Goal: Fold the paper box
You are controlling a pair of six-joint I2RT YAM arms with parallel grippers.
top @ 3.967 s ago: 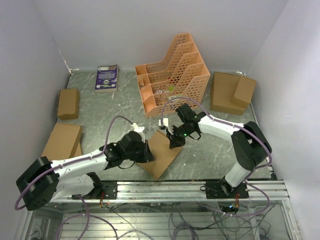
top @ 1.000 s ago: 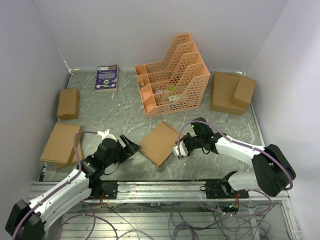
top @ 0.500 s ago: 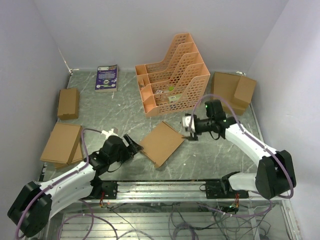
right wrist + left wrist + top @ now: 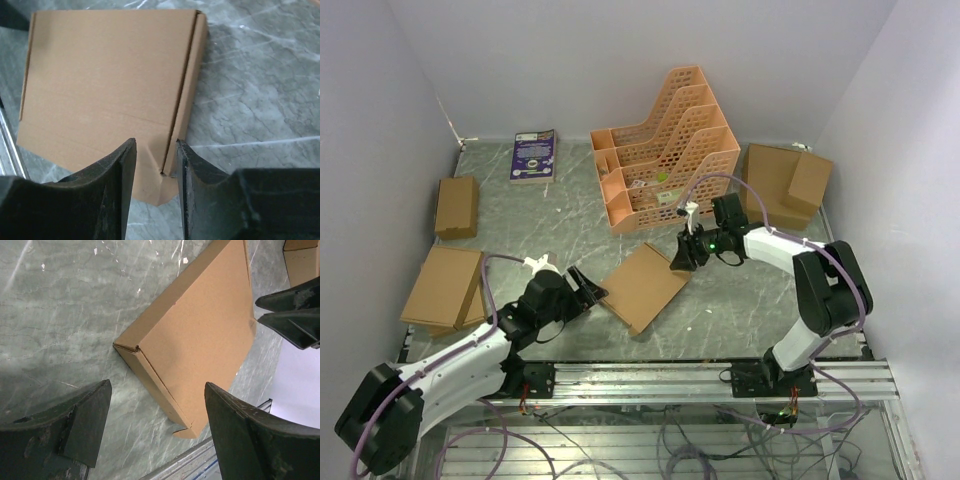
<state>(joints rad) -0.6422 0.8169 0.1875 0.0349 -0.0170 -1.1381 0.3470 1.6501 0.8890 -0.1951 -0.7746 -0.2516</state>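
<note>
Brown paper box [image 4: 642, 287], lid down, lies flat on surface [image 4: 560, 225] between both hands. Left hand [image 4: 589, 288] spread wide beside left corner, not touching, probably ready to steady it. Right hand [image 4: 678, 258] narrowed above right corner, gripping nothing, likely checking closed edge.

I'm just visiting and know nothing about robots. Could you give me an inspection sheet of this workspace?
Surface: grey marbled table, metal rail along its near edge.
Job's things: paper box lies flat, looks folded shut, front centre.
Clutter: orange file rack, booklet, brown boxes at left and right.
Pincers: left pincer open, facing the box; right pincer at its far corner, jaws narrowly apart, grip unclear.
Cables: purple cables arc above the table; loose wires below the rail.
Surroundings: plain pale walls on three sides.
</note>
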